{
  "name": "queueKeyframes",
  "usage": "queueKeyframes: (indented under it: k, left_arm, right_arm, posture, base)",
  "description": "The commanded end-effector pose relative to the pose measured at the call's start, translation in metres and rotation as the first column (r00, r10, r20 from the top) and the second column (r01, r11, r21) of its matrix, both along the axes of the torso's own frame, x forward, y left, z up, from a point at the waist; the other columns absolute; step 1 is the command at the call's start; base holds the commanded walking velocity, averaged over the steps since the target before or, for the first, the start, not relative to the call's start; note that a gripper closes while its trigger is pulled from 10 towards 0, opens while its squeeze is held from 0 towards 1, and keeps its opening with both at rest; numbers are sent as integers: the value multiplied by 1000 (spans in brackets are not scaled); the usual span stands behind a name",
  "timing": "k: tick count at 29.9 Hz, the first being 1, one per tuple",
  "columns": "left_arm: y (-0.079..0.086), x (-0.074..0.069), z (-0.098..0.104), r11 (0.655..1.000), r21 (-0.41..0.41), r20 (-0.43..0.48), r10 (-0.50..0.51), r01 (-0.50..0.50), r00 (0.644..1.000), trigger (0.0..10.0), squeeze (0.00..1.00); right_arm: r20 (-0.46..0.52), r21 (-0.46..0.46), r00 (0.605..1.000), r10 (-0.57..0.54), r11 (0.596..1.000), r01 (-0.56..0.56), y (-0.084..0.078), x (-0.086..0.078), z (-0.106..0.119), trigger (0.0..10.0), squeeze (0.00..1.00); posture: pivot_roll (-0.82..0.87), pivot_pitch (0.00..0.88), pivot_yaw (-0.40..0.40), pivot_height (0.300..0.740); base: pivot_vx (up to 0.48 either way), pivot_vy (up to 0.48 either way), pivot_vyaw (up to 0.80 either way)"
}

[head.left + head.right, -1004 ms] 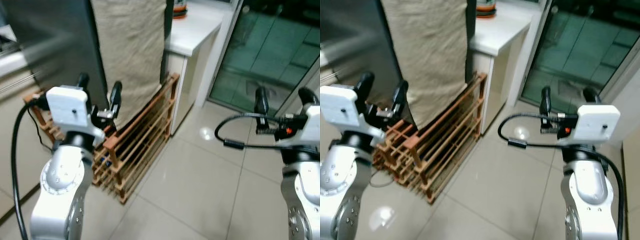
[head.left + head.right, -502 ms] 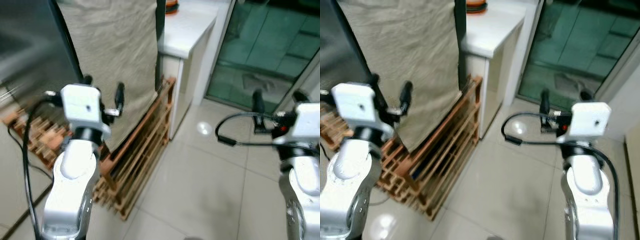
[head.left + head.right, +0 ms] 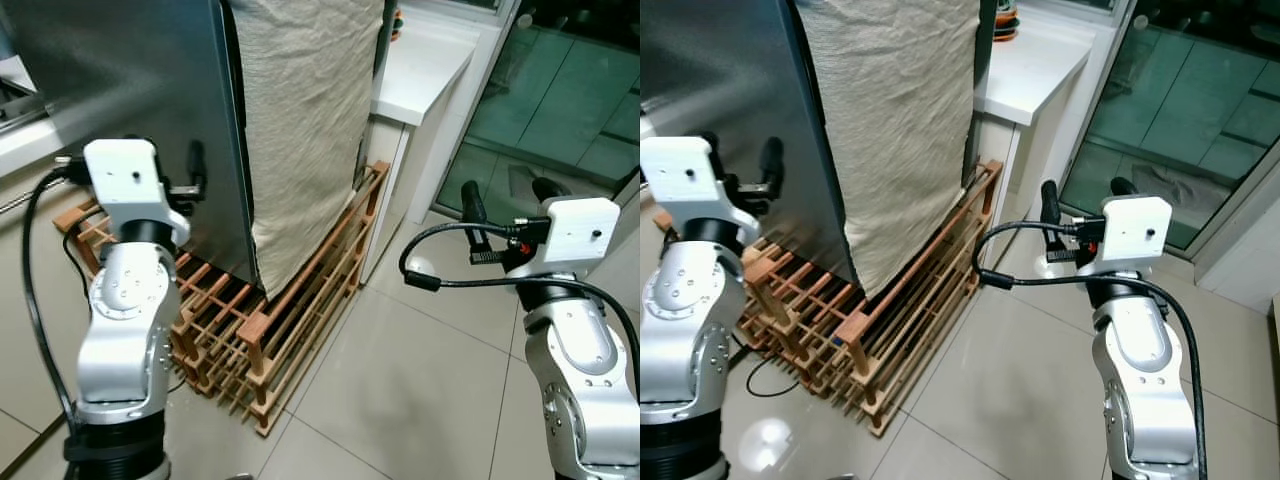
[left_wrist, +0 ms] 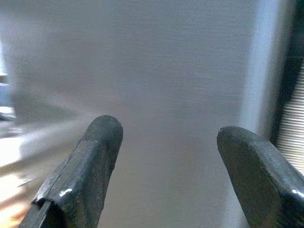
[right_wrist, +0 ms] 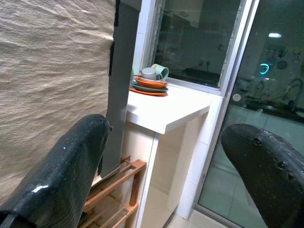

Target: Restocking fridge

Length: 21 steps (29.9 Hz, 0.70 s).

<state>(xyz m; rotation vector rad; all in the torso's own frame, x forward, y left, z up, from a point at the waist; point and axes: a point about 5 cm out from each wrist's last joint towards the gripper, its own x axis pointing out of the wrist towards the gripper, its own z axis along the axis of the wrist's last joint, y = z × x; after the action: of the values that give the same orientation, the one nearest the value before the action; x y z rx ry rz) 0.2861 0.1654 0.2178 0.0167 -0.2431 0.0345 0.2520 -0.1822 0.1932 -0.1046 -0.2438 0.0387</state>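
Observation:
The fridge (image 3: 130, 70) is a tall steel box at the upper left, door closed, with a beige cloth (image 3: 310, 120) hanging down its side. My left gripper (image 3: 740, 170) is raised in front of the steel face, open, with nothing between its fingers (image 4: 95, 161); the left wrist view looks straight at bare steel (image 4: 166, 71). My right gripper (image 3: 508, 200) is held up over the tiled floor to the right, open and empty, pointing toward the white counter.
A low wooden slatted rack (image 3: 290, 300) stands on the floor under and beside the fridge. A white counter (image 3: 425, 65) carries stacked dishes and a cup (image 5: 151, 83). Glass doors (image 3: 560, 90) close the right side. Open tile floor (image 3: 400, 390) lies ahead; a black cable (image 3: 760, 385) lies by the rack.
The camera has swung, so the fridge and cloth now sit larger and further right in the picture. Both grippers stay raised and open; the left one now faces the steel face.

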Motion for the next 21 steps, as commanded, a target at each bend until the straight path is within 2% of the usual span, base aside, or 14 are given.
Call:
queueKeyframes:
  k: [1,2,4,6,9,10,11,12,15,18,21]
  left_arm:
    - [-19,6,-5,994,-14,-32,-105,105,994,10000,0]
    - [-30,11,-11,987,-31,-72,-158,156,985,10000,0]
    - [-38,16,-17,980,-61,-106,-194,189,975,10000,0]
    - [-41,18,-19,977,-73,-120,-208,200,971,10000,0]
    - [-53,29,-31,962,-181,-194,-241,206,951,10000,0]
    - [-58,34,-34,960,-183,-212,-248,211,945,10000,0]
    - [-58,34,-34,960,-183,-212,-248,211,945,10000,0]
    - [-62,42,-29,963,-158,-206,-249,219,946,10000,0]
    - [-59,51,-19,973,-107,-174,-223,207,959,10000,0]
    - [-58,54,-16,973,-109,-166,-219,203,962,10000,0]
    - [-61,54,-14,961,-144,-141,-255,235,957,10000,0]
  right_arm:
    - [-5,0,1000,-2,1000,2,-3,1,-2,10000,137]
    - [-10,2,1000,2,1000,-2,-2,2,-3,10000,137]
    - [-13,2,1000,8,1000,-8,-1,3,-4,10000,137]
    - [-14,2,1000,10,1000,-10,0,3,-4,10000,137]
    - [-18,5,1000,16,1000,-16,1,4,-4,10000,137]
    - [-21,4,1000,22,1000,-22,2,5,-4,10000,137]
    - [-21,4,1000,22,1000,-22,2,5,-4,10000,137]
    - [-22,1,999,36,999,-36,5,5,-4,10000,137]
    - [-31,-4,998,47,999,-47,5,1,-5,10000,137]
    - [-39,-5,998,47,999,-48,5,0,-6,10000,137]
    - [-66,-4,996,59,998,-59,5,-3,-12,10000,133]
  posture:
    - [-81,30,-38,740]
    - [-82,30,-39,740]
    - [-82,30,-39,740]
    - [-86,34,-38,740]
    - [-87,47,-39,740]
    - [-88,59,-38,740]
    - [-88,59,-38,740]
    - [-97,71,-38,740]
    - [-110,96,-38,740]
    - [-114,102,-39,740]
    - [-121,101,-38,740]
  base:
    - [0,0,0]
    - [0,0,0]
    - [0,0,0]
    - [0,0,0]
    - [0,0,0]
    - [0,0,0]
    - [0,0,0]
    - [0,0,0]
    - [0,0,0]
    - [0,0,0]
    - [0,0,0]
